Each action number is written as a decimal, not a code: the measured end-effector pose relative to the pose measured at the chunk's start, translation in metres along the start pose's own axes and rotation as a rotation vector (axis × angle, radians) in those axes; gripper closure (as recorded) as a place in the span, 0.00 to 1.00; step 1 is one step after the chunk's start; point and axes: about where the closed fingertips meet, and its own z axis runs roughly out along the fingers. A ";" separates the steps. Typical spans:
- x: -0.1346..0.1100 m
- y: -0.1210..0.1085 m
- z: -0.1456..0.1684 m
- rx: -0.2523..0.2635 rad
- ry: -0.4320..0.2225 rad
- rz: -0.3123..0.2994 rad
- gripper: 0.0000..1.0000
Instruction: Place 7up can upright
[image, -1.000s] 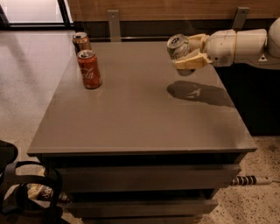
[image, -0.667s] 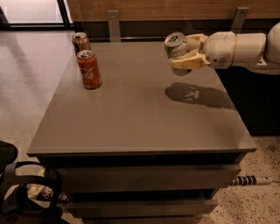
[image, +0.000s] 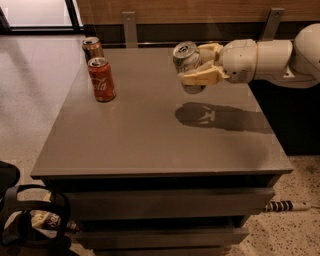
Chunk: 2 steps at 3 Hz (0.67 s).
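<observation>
My gripper (image: 196, 65) reaches in from the right and is shut on the 7up can (image: 185, 56), a silvery can with its top tilted up and toward the left. The can hangs in the air above the back right part of the grey table (image: 150, 130), with its shadow on the tabletop below. My fingers (image: 200, 77) hide part of the can's body.
A red-orange Coca-Cola can (image: 101, 79) stands upright at the table's back left. A copper-brown can (image: 92, 48) stands just behind it at the corner. The table has drawers in front. A dark bag (image: 25, 220) lies on the floor at lower left.
My gripper has carried the can a little to the left and slightly up over the table. The two other cans have not moved.
</observation>
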 end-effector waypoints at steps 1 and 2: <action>-0.010 0.009 0.020 -0.038 -0.038 0.013 1.00; -0.011 0.009 0.041 -0.073 -0.090 0.038 1.00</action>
